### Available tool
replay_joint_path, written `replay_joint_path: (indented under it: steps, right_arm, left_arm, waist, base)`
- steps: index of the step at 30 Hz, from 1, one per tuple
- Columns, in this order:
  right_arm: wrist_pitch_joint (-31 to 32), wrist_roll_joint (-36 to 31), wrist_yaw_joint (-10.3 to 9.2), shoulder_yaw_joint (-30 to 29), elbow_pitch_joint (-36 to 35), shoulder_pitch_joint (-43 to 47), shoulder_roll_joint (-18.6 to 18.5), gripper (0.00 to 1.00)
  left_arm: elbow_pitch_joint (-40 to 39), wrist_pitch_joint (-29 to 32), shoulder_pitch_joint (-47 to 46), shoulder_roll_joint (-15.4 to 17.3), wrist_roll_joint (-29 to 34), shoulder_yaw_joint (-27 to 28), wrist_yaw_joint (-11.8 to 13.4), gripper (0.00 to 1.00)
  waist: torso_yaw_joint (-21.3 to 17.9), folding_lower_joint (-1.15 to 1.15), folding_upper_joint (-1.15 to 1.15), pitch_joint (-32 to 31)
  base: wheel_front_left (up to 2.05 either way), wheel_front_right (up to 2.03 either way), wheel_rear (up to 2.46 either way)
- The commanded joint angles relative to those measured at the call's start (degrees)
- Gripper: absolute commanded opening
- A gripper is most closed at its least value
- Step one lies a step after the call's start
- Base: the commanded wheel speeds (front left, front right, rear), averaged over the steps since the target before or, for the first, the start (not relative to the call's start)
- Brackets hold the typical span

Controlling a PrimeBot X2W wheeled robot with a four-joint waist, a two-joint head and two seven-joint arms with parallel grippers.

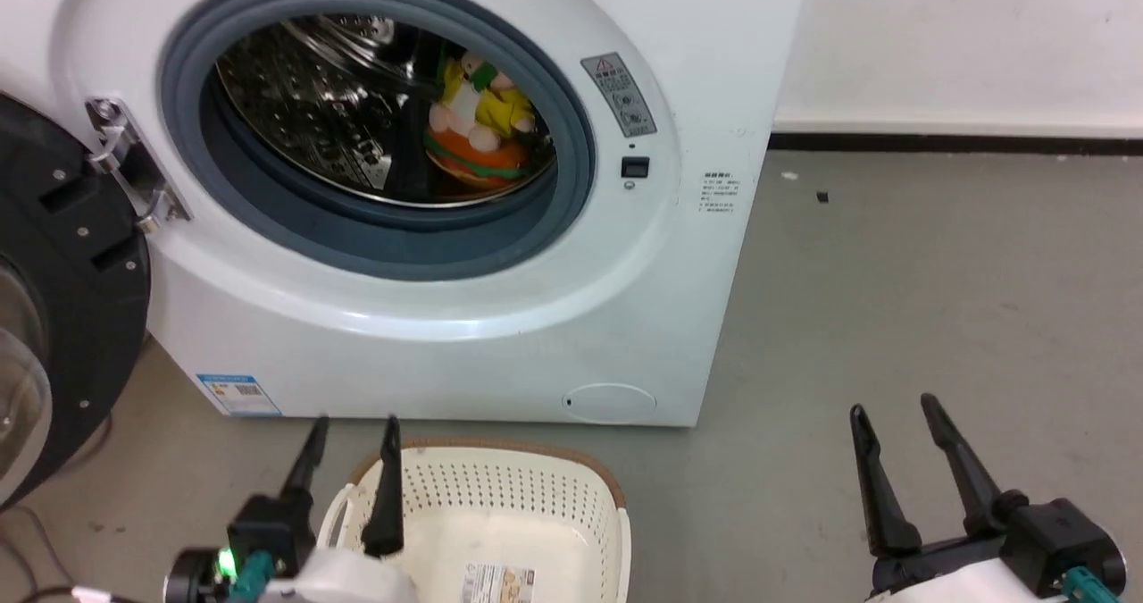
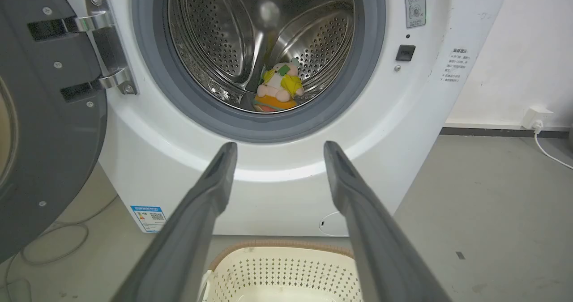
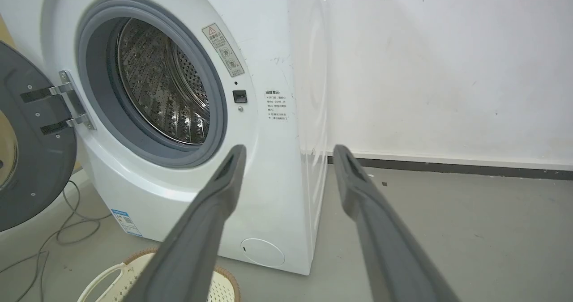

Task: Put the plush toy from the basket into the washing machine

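Toy (image 1: 473,129) in washer (image 1: 464,353); my jaws spread, empty.
Reaching for the open door (image 1: 71,299) at left, I may knock the basket (image 1: 500,487).

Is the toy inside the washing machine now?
Inside: the plush toy lies in the steel drum, past the washing machine's grey gasket.

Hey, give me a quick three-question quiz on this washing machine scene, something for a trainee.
1. True or false: the plush toy lies inside the washing machine.
2. The door is: A) shut, B) swung open, C) lying on the floor.
3. Fill in: the left gripper and the right gripper are both ____, holding nothing.
Key: 1 true; 2 B; 3 open.
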Motion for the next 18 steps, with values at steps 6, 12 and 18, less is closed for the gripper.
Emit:
replay_joint_path:
  steps: [6, 12, 18]
  right_arm:
    - [-0.25, 1.13, 0.03, -0.57, 0.71, 2.11, 0.00, 1.00]
    - [0.04, 1.16, 0.00, -0.46, 0.64, 2.07, 0.01, 0.00]
    - [0.59, 0.85, 0.00, -0.51, 0.58, 1.88, 0.01, 0.00]
  left_arm:
    - [-1.08, -0.30, 3.84, -1.37, 2.41, 0.66, 0.76, 1.00]
    - [-0.75, 0.11, 4.79, -2.03, 2.27, 0.80, 0.05, 0.00]
    - [-1.11, 0.66, 4.68, -2.19, 2.71, 1.14, -0.13, 0.00]
  waist:
    - [0.55, 0.01, 0.00, -1.92]
    - [0.58, 0.01, 0.00, -2.14]
    - [0.47, 0.01, 0.00, -2.19]
  base:
    - [0.00, 0.00, 0.00]
    - [0.00, 0.00, 0.00]
    - [0.00, 0.00, 0.00]
